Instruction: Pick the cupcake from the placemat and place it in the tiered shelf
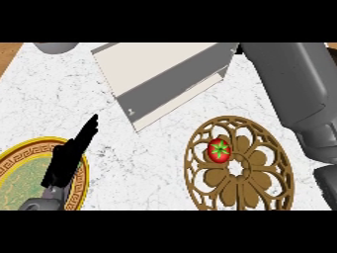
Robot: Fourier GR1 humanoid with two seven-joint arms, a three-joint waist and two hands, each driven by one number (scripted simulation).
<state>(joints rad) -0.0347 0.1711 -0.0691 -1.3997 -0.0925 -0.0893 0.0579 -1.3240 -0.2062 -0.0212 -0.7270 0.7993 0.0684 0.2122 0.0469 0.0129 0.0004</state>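
Observation:
The cupcake (219,149) looks like a small red round thing with a green star on top. It sits on the upper left part of a brown openwork placemat (251,188). The cream tiered shelf (163,74) stands behind it at the counter's top middle, set at a slant. My left hand (67,160) is at the lower left, fingers straight and pointing up and right, well to the left of the cupcake. My right forearm (302,94) runs along the right side from the lower edge up to the top; its hand is hidden beyond the top edge.
A round plate (3,170) with a gold patterned rim and a green centre lies at the lower left, partly under my left hand. A grey rounded object (54,47) shows at the top left. The white marble counter (54,94) ends in wood at the left.

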